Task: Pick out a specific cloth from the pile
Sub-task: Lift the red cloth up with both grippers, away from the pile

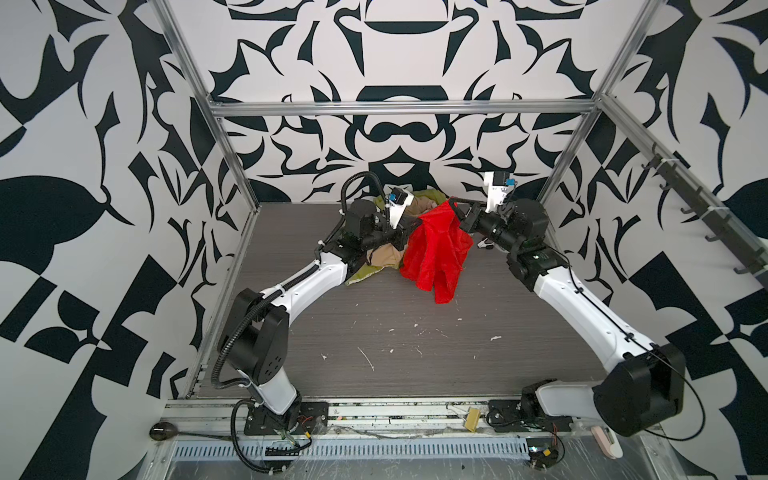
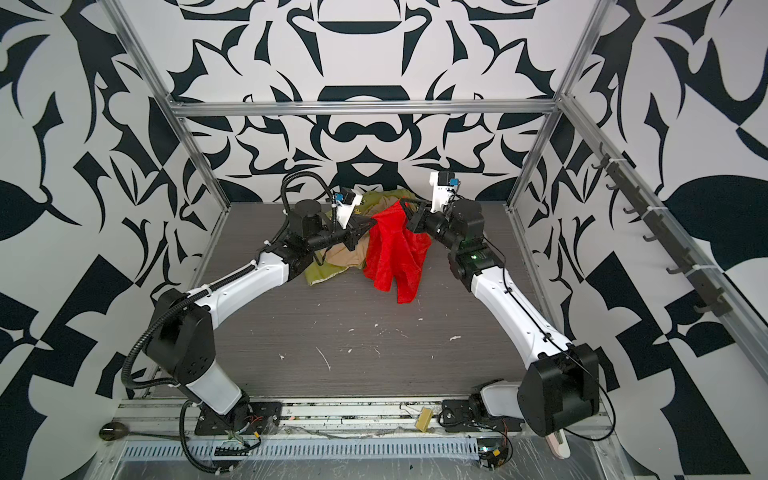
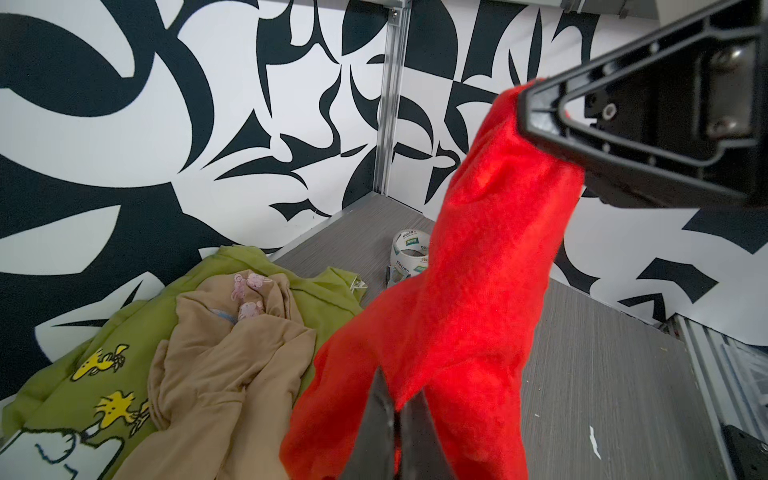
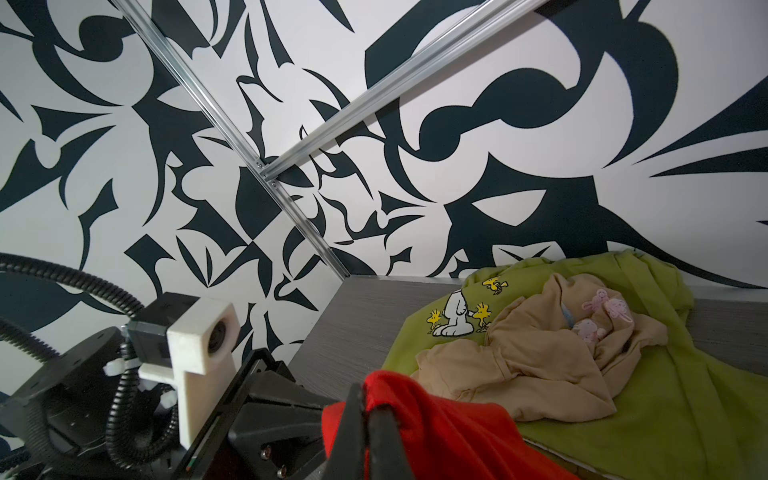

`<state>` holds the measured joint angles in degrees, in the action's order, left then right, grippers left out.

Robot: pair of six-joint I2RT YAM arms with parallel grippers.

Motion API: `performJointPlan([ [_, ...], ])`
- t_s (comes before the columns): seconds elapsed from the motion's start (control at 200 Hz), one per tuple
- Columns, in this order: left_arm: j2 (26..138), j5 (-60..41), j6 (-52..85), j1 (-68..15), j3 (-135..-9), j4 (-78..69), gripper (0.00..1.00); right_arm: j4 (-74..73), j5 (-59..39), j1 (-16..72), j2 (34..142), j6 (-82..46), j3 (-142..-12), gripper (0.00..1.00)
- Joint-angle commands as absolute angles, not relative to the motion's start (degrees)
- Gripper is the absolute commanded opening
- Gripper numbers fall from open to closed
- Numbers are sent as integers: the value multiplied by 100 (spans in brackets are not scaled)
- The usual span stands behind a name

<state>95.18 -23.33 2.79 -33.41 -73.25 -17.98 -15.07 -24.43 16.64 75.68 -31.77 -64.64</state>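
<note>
My left pincer (image 3: 397,411) and right pincer (image 4: 365,401) are each clamped on the cloth (image 1: 436,257). It hangs between and below them, long axis vertical. The pile (image 4: 582,374) lies beneath the left pincer.

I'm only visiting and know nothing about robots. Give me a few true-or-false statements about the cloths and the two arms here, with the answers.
1. The left gripper and the right gripper are both shut on the red cloth. True.
2. The red cloth lies spread flat on the table. False: it hangs bunched from the two grippers.
3. The tan cloth lies on top of the green cloth. True.
4. The green cloth is plain. False: it bears a cartoon dog and yellow birds.
5. Only cloths are on the table. False: a roll of tape stands there too.
</note>
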Motion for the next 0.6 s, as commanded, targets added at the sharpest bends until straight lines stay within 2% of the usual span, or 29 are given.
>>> performJointPlan([
  [0.0, 9169, -2401, 324, -3385, -7602, -1963, 0, -1688, -2390, 1661, 7313, -3067, -6696, 0],
  [0.595, 8707, -2360, 318, -3570, -7857, -1978, 0, -1433, -2423, 1687, 7094, -3041, -7169, 0],
])
